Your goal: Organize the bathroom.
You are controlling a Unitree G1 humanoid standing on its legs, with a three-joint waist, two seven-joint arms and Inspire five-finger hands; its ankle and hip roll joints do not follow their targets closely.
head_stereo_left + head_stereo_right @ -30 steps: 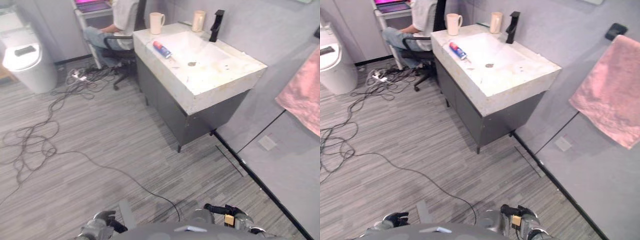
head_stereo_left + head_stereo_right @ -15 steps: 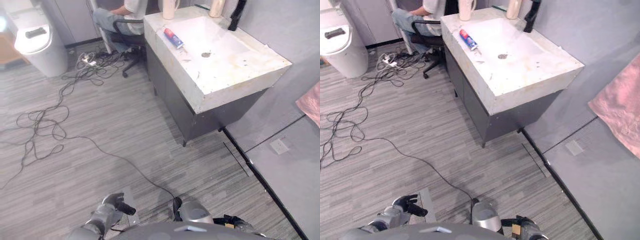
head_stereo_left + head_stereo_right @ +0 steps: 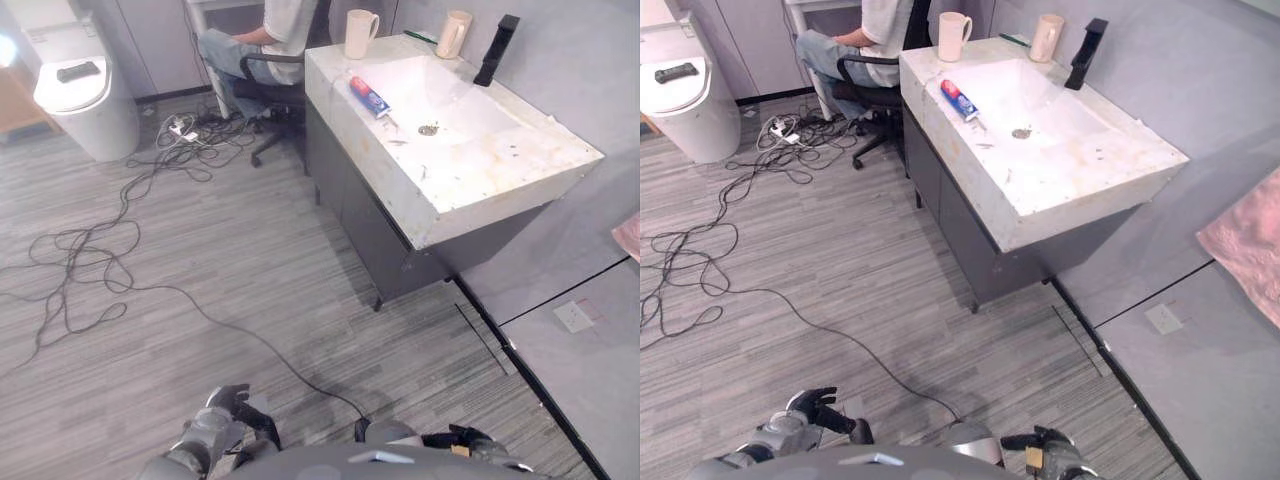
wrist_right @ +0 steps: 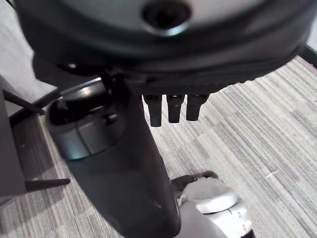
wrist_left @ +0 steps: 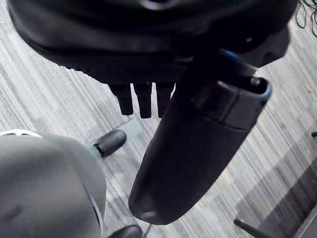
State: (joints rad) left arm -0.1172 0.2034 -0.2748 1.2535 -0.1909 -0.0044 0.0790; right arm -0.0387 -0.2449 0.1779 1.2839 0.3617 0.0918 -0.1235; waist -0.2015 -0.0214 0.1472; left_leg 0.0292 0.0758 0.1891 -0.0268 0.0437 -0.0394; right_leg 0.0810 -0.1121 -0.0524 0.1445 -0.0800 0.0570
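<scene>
Left hand (image 3: 222,425): hanging low by the robot's side over the floor, fingers relaxed and holding nothing, since nothing is within reach yet.
Right hand (image 3: 1045,446): sitting low on the other side, fingers loose and carrying nothing, likely waiting until the robot is nearer the work.
Toothpaste tube (image 3: 369,96): lying flat on the left rim of the sink (image 3: 560,160), loose beside the basin; this is probably the item to tidy.
Two mugs (image 3: 359,33): standing upright at the sink's far edge, one at the left corner, the other (image 3: 455,33) near the black faucet (image 3: 496,50), likely where the tube belongs.
Pink towel (image 3: 1250,240): hanging on the wall to the right.
Person (image 3: 855,40): sitting on a chair beside the sink's far end.
Stage: approach appears to be under way; the sink is well apart from both hands.
</scene>
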